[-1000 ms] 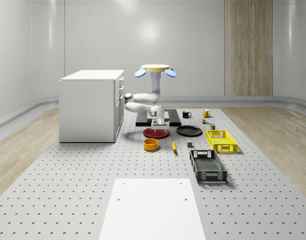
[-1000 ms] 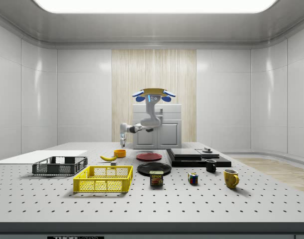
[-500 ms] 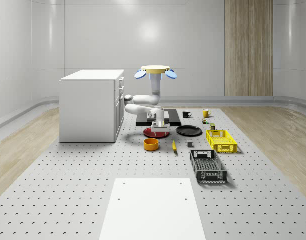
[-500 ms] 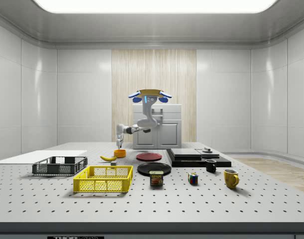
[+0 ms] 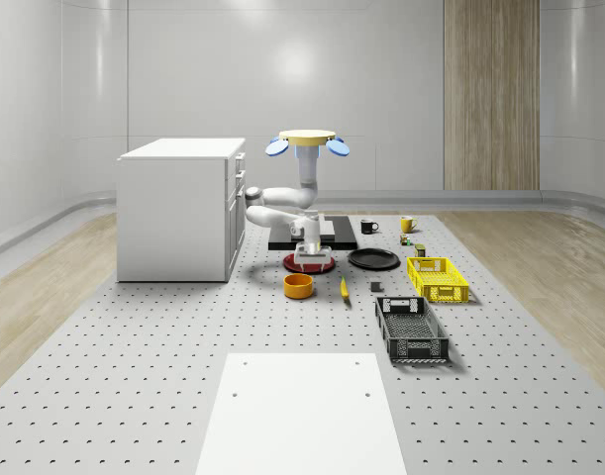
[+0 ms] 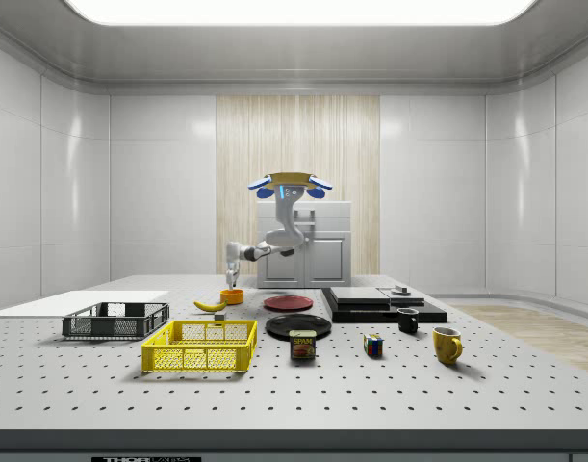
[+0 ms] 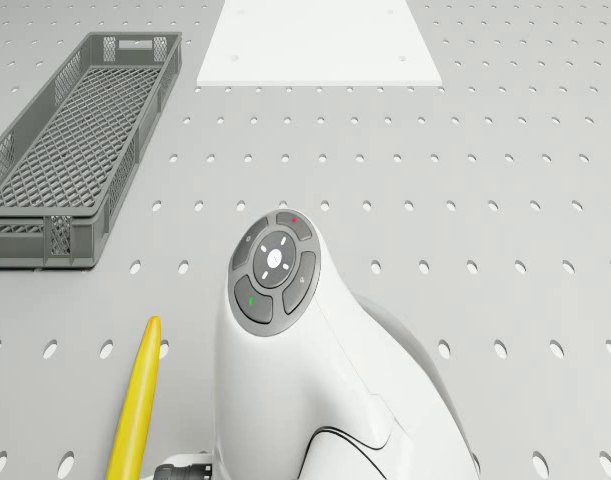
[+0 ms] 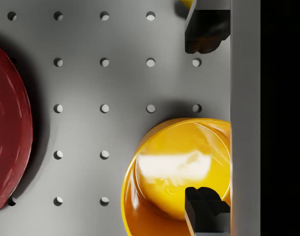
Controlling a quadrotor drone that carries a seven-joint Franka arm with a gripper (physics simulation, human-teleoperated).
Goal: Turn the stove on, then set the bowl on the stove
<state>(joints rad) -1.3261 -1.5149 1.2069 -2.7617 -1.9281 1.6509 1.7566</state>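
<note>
1. We're looking at a grey pegboard table (image 5: 134,346) in a pale-walled room, with a white cabinet (image 5: 178,208) toward its far left corner.
2. The drone (image 5: 307,142) hovers over the red plate, in front of the black stove (image 5: 342,230) near the far edge; its arm bends down toward the middle.
3. The wrist view gives us the gripper (image 8: 204,123), fingers (image 8: 204,29) spread wide above the orange bowl (image 8: 177,172), beside the red plate (image 8: 7,128).
4. The drone view adds the banana (image 7: 135,400) and grey crate (image 7: 70,140).

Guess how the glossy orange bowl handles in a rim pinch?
The glossy orange round bowl looks rigid, so it should hold its shape. Its bright highlight suggests a slick surface that may slip. The end effector is open, fingers spanning the rim; low and wide, it probably won't tip.
</note>
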